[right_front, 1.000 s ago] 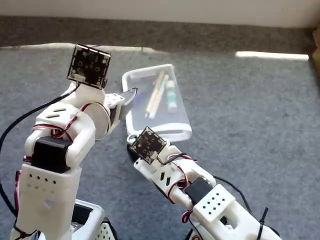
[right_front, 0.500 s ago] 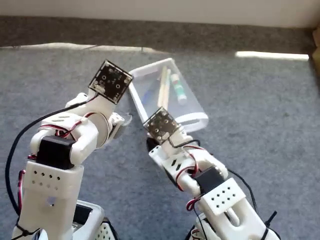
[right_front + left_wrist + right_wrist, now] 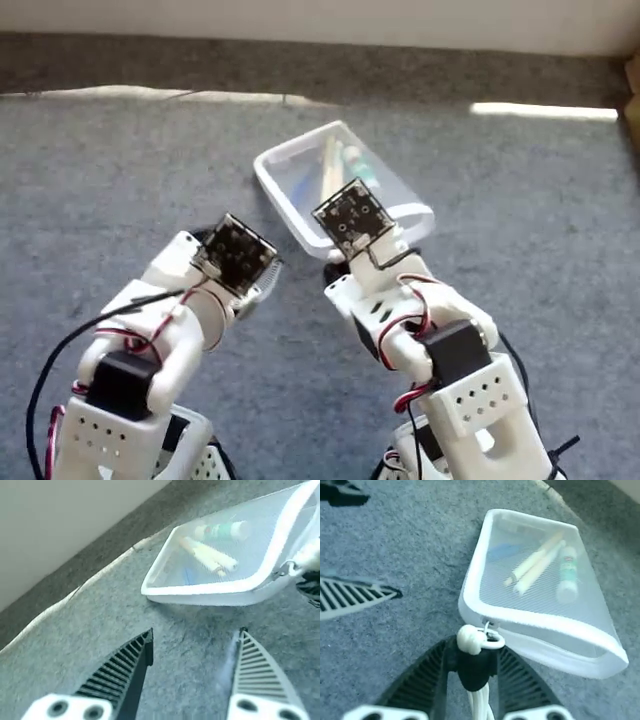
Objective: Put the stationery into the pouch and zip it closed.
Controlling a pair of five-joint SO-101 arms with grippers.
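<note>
- The pouch (image 3: 547,630), a see-through mesh case with a white edge band, has its near end lifted off the grey felt table cover (image 3: 520,300). Lying flat would probably help the zip run along a level edge.
- Inside the pouch, two pale pencils (image 3: 535,565) lie side by side. A tube with a green band (image 3: 567,575) lies just beside them, and a small blue item (image 3: 502,550) lies on their other side. All of them sit behind the mesh, so the loading part of the task looks done.
- The zip pull (image 3: 474,639), a white knotted cord on a small ring, sits at the pouch's corner nearest the arms.
- The right gripper (image 3: 475,651) is at that same corner, with its fingers narrowed onto the pull cord. Pinching the cord rather than the pouch body probably lets the arm draw the slider without crushing the contents.
- The zip teeth cannot be read, so whether the pouch is fully closed cannot be told. The pull at a corner suggests the slider is at one end of its travel.
- The left gripper (image 3: 196,635) hangs over the felt beside one long edge of the pouch and apart from it. Its fingers are spread wide and hold nothing. From there it could press the pouch down if the pouch drags.
</note>
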